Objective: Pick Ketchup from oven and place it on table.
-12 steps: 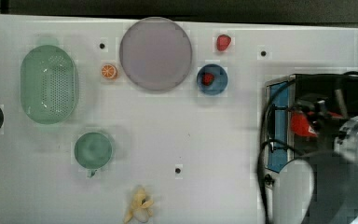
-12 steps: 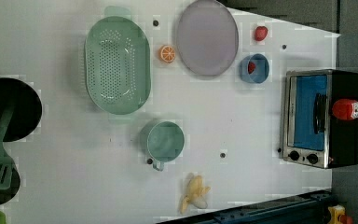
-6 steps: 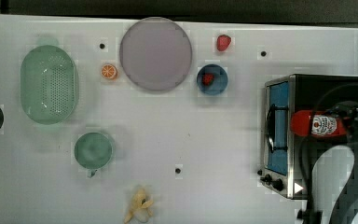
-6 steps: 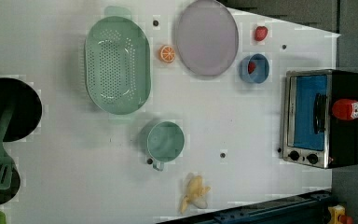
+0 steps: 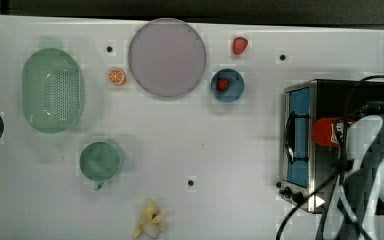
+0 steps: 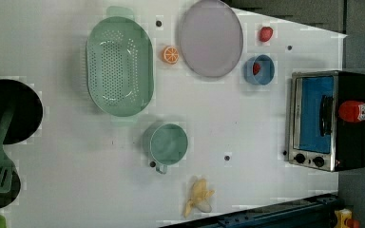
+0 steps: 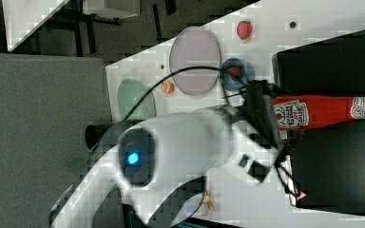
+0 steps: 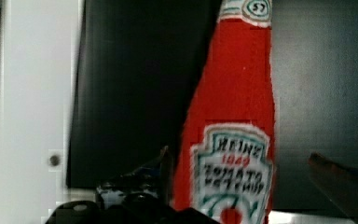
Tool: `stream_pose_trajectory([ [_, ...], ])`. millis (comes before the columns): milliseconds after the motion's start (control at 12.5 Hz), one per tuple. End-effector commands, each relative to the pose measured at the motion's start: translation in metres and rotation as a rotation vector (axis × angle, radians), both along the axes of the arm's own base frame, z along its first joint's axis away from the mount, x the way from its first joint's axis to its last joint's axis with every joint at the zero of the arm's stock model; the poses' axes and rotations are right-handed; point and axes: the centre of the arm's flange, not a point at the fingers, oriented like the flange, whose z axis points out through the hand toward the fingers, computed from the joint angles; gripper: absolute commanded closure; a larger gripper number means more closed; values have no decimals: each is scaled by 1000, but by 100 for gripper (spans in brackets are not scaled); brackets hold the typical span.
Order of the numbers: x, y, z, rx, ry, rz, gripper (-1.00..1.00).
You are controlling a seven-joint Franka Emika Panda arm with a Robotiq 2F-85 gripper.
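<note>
The ketchup (image 6: 356, 111), a red bottle with a white label and cap, lies on its side on top of the black oven (image 6: 313, 116), which stands at the right end of the white table (image 5: 230, 150). In the top view the white arm covers the cap end of the ketchup (image 5: 328, 132) and part of the oven (image 5: 300, 100). My gripper (image 8: 247, 175) is open and straddles the ketchup (image 8: 235, 121) at its label. One dark fingertip (image 8: 164, 161) is close beside the bottle. The other fingertip (image 8: 335, 170) stands clearly apart from it. In the right view the gripper (image 7: 262, 114) sits at the base of the ketchup (image 7: 323, 111).
On the table lie a green colander (image 5: 52, 90), a green mug (image 5: 100, 161), a grey plate (image 5: 167, 57), an orange slice (image 5: 116, 76), a blue bowl holding a strawberry (image 5: 227, 85), a loose strawberry (image 5: 239, 45) and a banana (image 5: 151, 220). Black cables (image 5: 325, 200) hang by the oven.
In the top view the arm has shifted to the right and still covers the bottle's cap end. The ketchup has stayed where it was.
</note>
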Motion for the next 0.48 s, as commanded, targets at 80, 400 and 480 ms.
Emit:
stream_pose_trajectory([
  [80, -1, -3, -1, 12, -33, -49, -100],
  [400, 1, -7, -27, 40, -21, -86, -100],
  [480, 2, -8, -30, 38, -17, -87, -100],
])
